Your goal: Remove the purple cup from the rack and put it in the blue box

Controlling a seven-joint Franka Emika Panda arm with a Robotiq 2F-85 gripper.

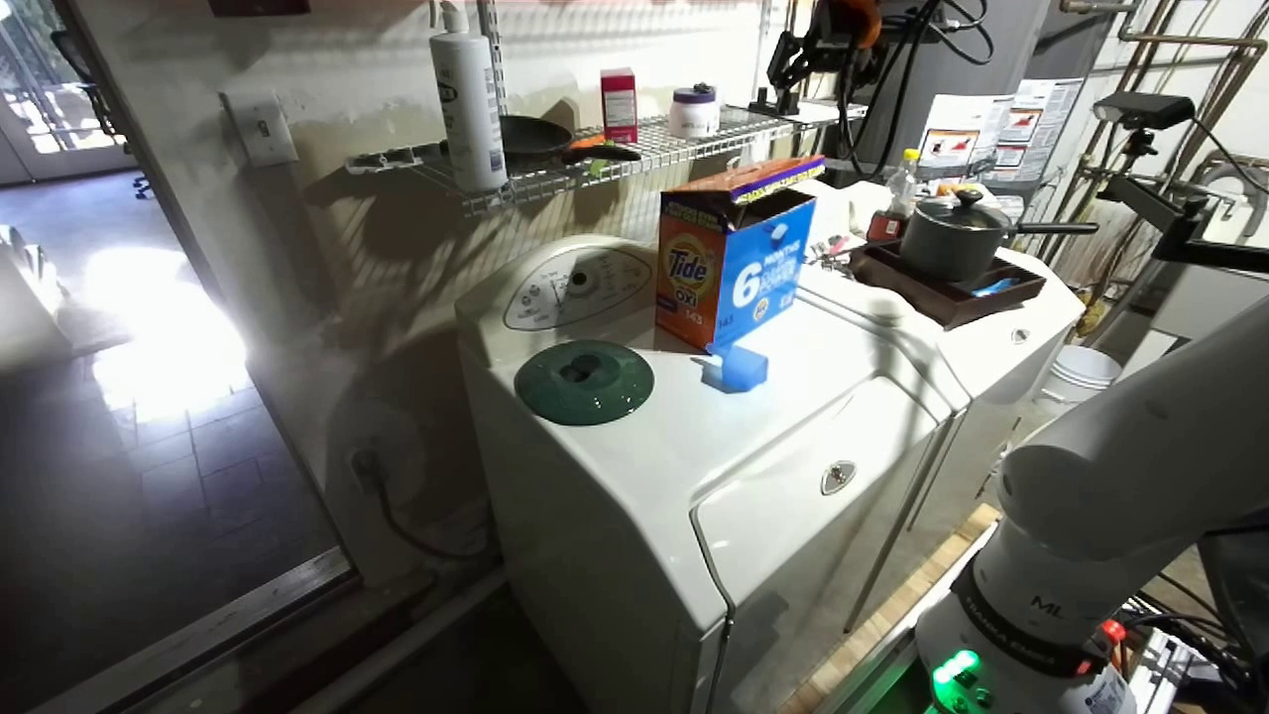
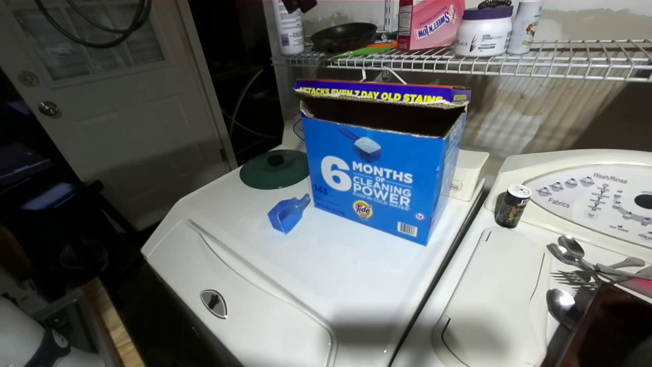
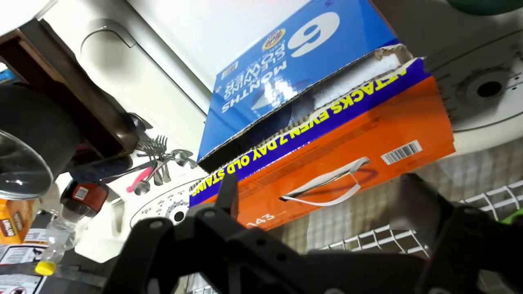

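The blue box is an upright Tide carton (image 1: 758, 268) (image 2: 377, 178) with blue and orange faces, standing on the white machine with its top torn open. The wire rack (image 1: 684, 144) (image 2: 586, 58) runs along the wall behind it. A white jar with a purple lid (image 1: 694, 111) (image 2: 483, 33) stands on the rack; no other purple cup shows. My gripper (image 3: 322, 181) is open and empty, its fingers apart over the carton's orange side. In an exterior view the gripper (image 1: 776, 99) is at the top, above the rack's far end. The jar is out of the wrist view.
A pink box (image 1: 619, 104), black pan (image 2: 344, 36) and pump bottle (image 1: 468, 109) also stand on the rack. A green lid (image 1: 585, 382) and blue scoop (image 2: 288, 214) lie near the carton. A pot (image 1: 952, 238), black can (image 2: 513, 206) and cutlery (image 2: 580, 260) are on the neighbouring machine.
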